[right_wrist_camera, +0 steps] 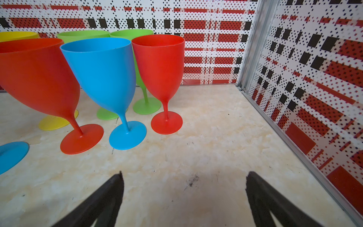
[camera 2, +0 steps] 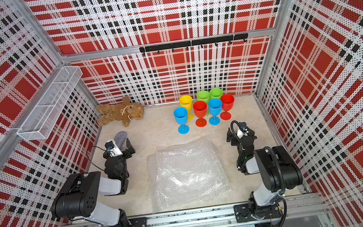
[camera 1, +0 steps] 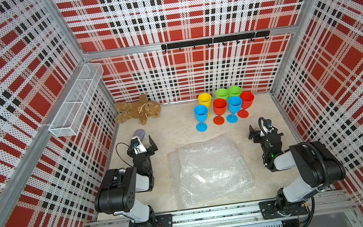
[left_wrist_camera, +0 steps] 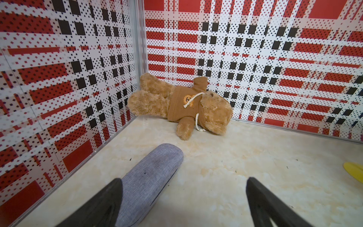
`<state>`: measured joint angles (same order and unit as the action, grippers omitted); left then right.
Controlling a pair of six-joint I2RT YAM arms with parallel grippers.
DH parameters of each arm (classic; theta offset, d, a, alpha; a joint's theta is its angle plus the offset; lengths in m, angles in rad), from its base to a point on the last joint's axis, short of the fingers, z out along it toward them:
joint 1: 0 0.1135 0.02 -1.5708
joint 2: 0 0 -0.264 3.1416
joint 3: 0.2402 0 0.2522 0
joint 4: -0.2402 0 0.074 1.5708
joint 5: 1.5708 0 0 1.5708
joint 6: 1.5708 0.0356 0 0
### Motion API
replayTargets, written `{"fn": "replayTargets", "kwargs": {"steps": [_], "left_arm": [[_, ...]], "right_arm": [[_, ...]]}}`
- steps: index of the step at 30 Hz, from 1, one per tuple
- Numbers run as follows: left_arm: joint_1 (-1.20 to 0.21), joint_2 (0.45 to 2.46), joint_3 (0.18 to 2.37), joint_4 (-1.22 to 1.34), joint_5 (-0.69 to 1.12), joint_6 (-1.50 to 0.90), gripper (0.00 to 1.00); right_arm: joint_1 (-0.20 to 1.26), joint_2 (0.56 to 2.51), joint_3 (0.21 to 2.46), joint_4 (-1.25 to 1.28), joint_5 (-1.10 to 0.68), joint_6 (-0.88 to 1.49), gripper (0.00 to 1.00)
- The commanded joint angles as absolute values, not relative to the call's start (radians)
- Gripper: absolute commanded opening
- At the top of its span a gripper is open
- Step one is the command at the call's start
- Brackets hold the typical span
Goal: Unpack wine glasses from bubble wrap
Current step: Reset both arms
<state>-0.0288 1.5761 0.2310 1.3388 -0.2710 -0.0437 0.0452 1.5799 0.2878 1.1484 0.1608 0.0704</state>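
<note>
1. While neither arm has hold of anything, the left tool (left_wrist_camera: 183, 181) stands with its jaws spread fully wide above the bare bench (left_wrist_camera: 225, 157), with nothing between them.
2. Just beside one of its fingers lies a grey case (left_wrist_camera: 149, 180). The near end of the case passes behind that finger, and I cannot tell whether the two touch.
3. Beyond the case, a teddy bear (left_wrist_camera: 182, 104) lies on its side in the far left corner, against the back wall.
4. The right tool (right_wrist_camera: 185, 175) is likewise spread fully wide and empty, above the bench near the right wall.
5. Ahead of it and toward the middle, all seven wine glasses (camera 1: 220, 107) stand upright and unwrapped in a tight cluster by the back wall. A yellow glass (camera 1: 204, 99) and two green glasses (camera 1: 221, 93) stand behind. Two blue glasses (camera 1: 201, 114) and two red glasses (camera 1: 247, 99) alternate in front.
6. The bubble wrap (camera 1: 211, 171) lies flat in a loose stack of overlapping sheets on the near middle of the bench. It is between the two arms, apart from the glasses and from both tools.
</note>
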Motion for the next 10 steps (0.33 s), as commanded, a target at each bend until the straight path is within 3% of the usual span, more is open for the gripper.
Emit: {"fn": "replayTargets", "kwargs": {"steps": [1, 10], "left_arm": [[-0.034, 1.568, 0.224, 1.363, -0.281, -0.034, 0.98], [-0.030, 1.568, 0.226, 1.354, -0.274, -0.037, 0.98]], "right_arm": [[0.043, 1.575, 0.293, 1.151, 0.158, 0.060, 1.00], [0.043, 1.575, 0.294, 1.151, 0.158, 0.060, 1.00]]}}
